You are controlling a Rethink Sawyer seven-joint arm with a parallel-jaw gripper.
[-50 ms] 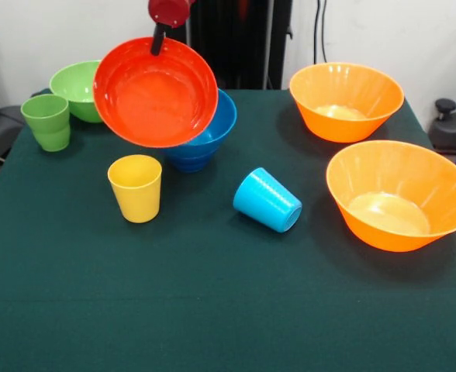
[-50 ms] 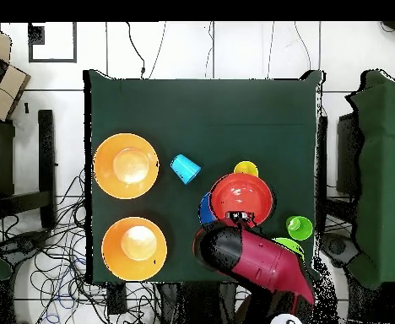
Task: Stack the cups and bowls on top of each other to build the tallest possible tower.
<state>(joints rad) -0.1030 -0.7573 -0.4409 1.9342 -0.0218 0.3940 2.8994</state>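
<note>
My gripper (image 1: 160, 37) (image 2: 237, 219) is shut on the far rim of the wide red-orange bowl (image 1: 155, 93) (image 2: 241, 199). That bowl hangs tilted, with its inside facing the front camera. Right behind and below it stands a blue bowl (image 1: 215, 136) (image 2: 205, 208), partly hidden. A yellow cup (image 1: 136, 187) (image 2: 246, 169) stands upright in front of them. A light blue cup (image 1: 267, 200) (image 2: 184, 168) lies on its side. At the left in the front view are a green cup (image 1: 47, 122) (image 2: 299, 227) and a green bowl (image 1: 74, 89) (image 2: 290, 246).
Two large orange bowls (image 1: 345, 101) (image 1: 399, 194) stand upright at the right side in the front view, shown in the overhead view as orange bowls (image 2: 126, 165) (image 2: 134, 248). The dark green table cloth (image 1: 212, 310) reaches the front edge.
</note>
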